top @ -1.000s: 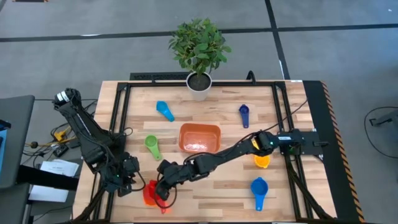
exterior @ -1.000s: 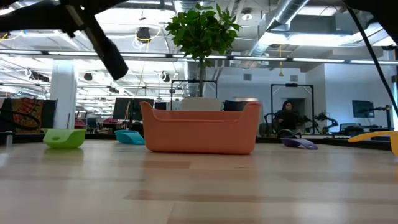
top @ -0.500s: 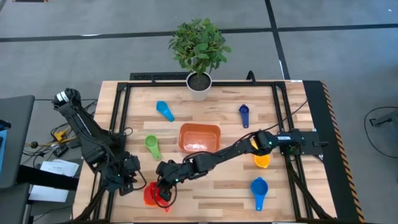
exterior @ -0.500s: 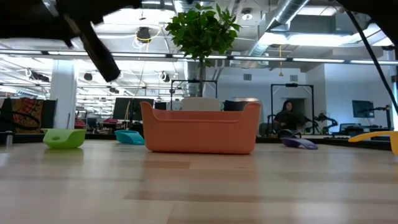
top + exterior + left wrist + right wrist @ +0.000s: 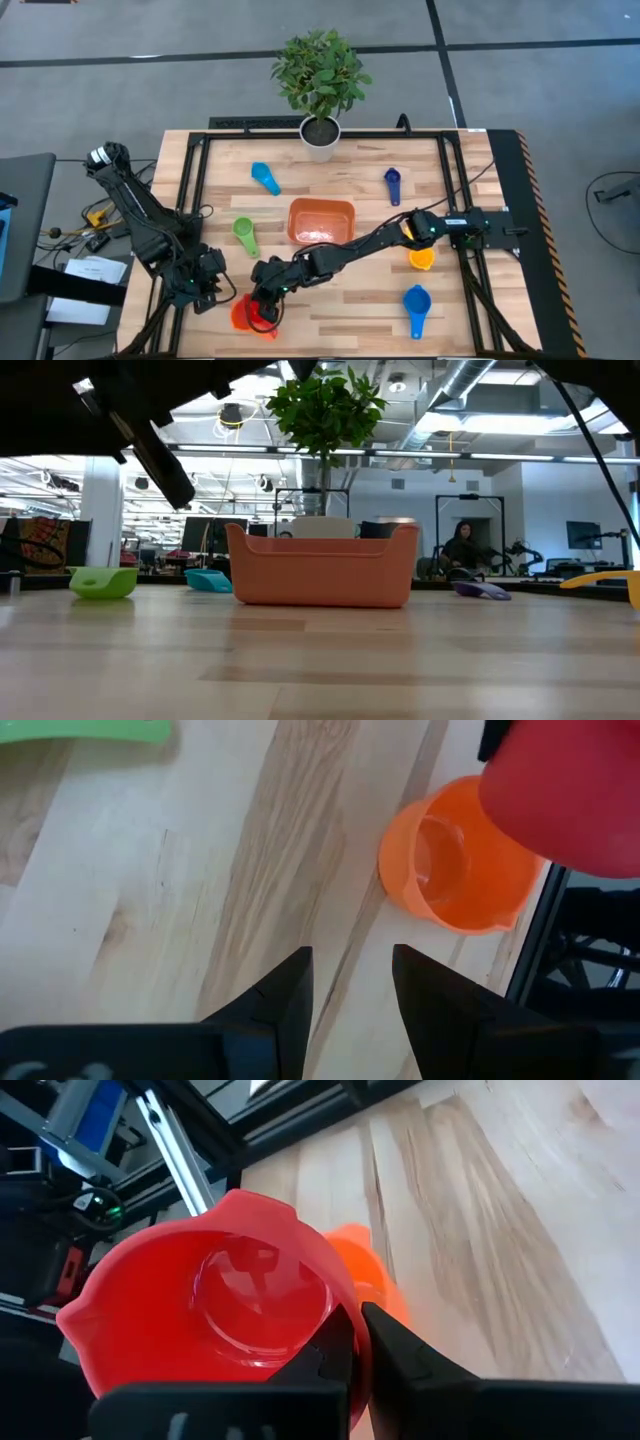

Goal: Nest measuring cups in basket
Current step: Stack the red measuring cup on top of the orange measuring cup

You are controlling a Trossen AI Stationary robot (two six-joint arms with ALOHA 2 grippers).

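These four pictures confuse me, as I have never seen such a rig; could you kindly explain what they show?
Two dark robot arms work at a wooden table. One camera looks straight down, one sits at table-top height, and one rides on each wrist. The right gripper, reaching across to the near left corner, is shut on the rim of a red cup; an orange cup lies beside it. The left gripper waits open nearby. Green, light blue, navy, yellow and blue cups lie around the orange basket. A potted plant stands at the far edge.
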